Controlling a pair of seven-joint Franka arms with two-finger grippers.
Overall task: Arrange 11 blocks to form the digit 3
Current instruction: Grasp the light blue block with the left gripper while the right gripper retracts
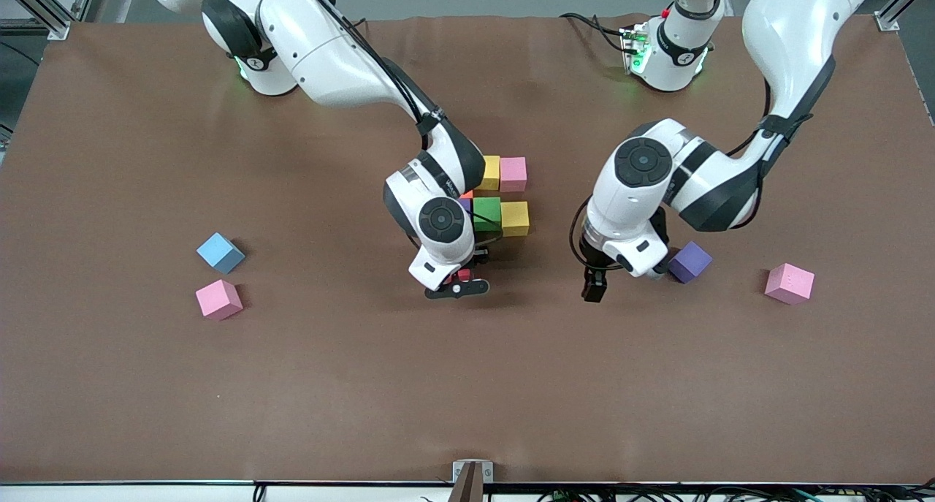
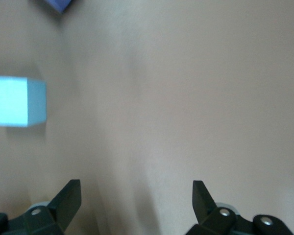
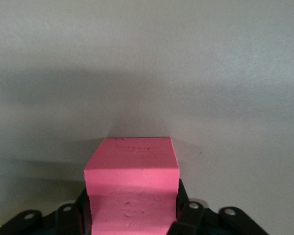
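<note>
My right gripper (image 1: 456, 281) is opening around a red block (image 1: 462, 274), low over the table just nearer the camera than the built cluster; the block fills the right wrist view (image 3: 132, 186) between the fingers. The cluster holds a yellow block (image 1: 491, 172), a pink block (image 1: 513, 173), a green block (image 1: 487, 213), a second yellow block (image 1: 515, 218), and orange (image 1: 467, 194) and purple (image 1: 465, 204) blocks partly hidden by the right arm. My left gripper (image 1: 594, 286) is open and empty (image 2: 136, 188) over bare table, beside a purple block (image 1: 689, 261).
Loose blocks: pink (image 1: 789, 283) toward the left arm's end, light blue (image 1: 220, 253) and pink (image 1: 218, 299) toward the right arm's end. The left wrist view shows a light blue block (image 2: 14, 101) and a purple corner (image 2: 59, 4).
</note>
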